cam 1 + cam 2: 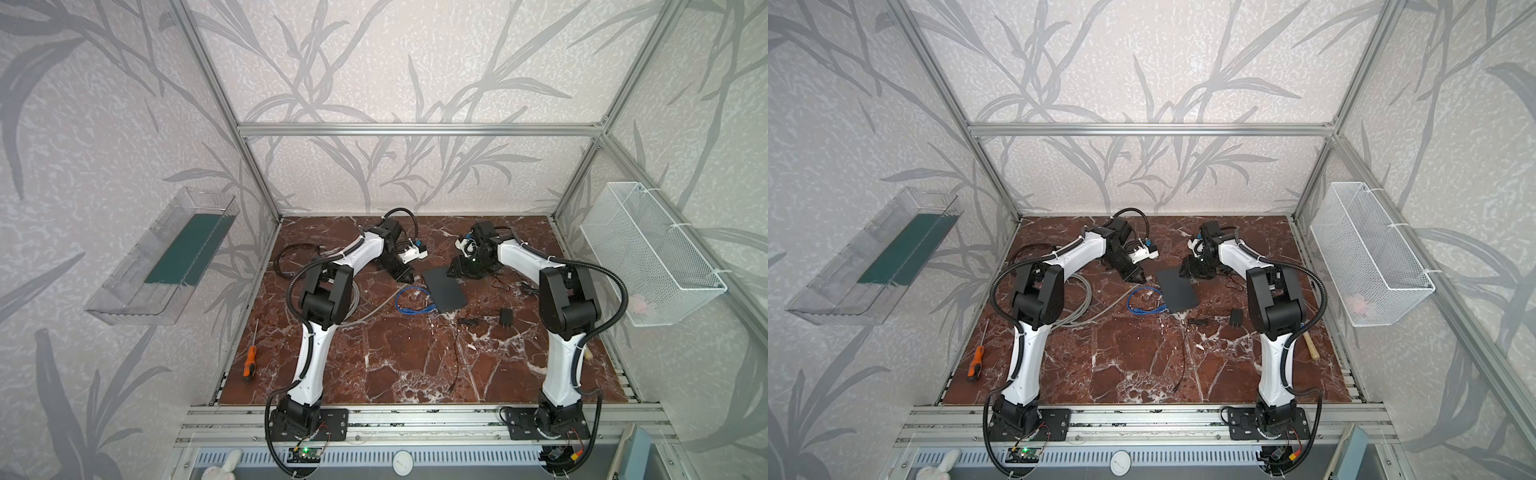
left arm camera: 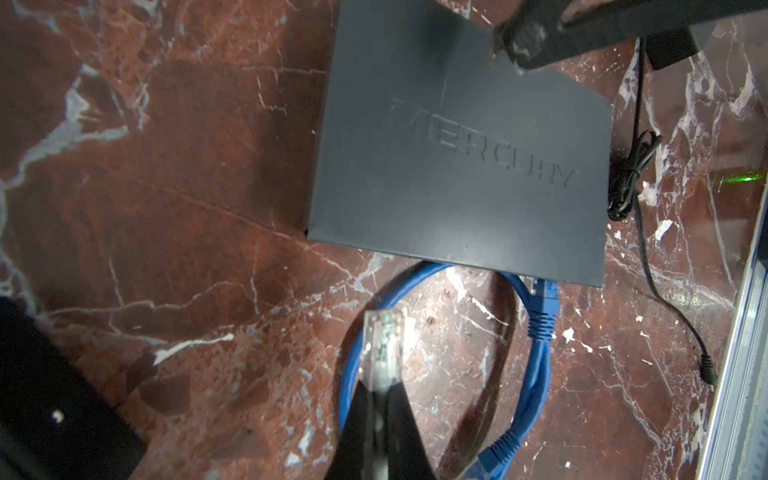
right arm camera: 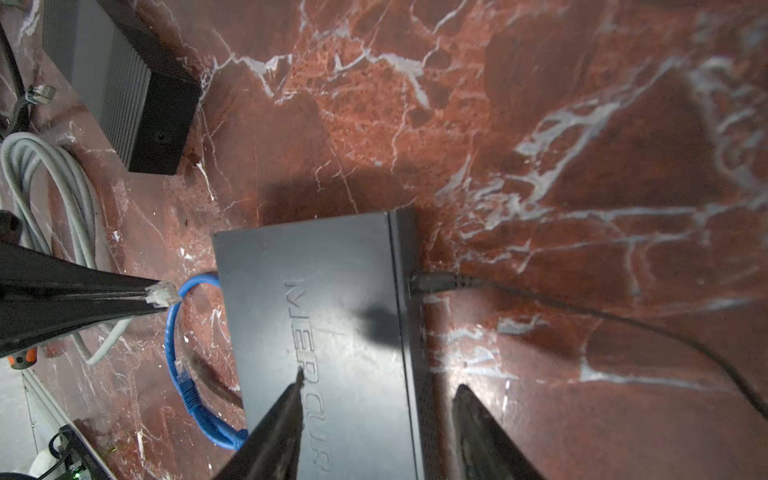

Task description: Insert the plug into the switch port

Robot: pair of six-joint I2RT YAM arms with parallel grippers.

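Plug (image 2: 382, 345), clear, is pinched between the closed fingers of the left gripper (image 2: 382, 388). Its tip sticks out beyond them and is aimed at the switch (image 2: 457, 166). It hangs just left of the switch, with a gap between the two. Below it, a loop of blue cable (image 2: 536, 374) lies on the table (image 1: 374, 365) by the switch's left side. The switch is dark grey and lies flat near the middle of the table in both top views, a little toward the far side. A black lead (image 3: 440, 282) is plugged into its far right side. The right gripper (image 3: 380, 382) has its jaws apart and holds nothing. One finger is over the switch's top, and the other is past its right edge, over the table. A screwdriver (image 1: 249, 365) lies well apart, near the table's left edge.
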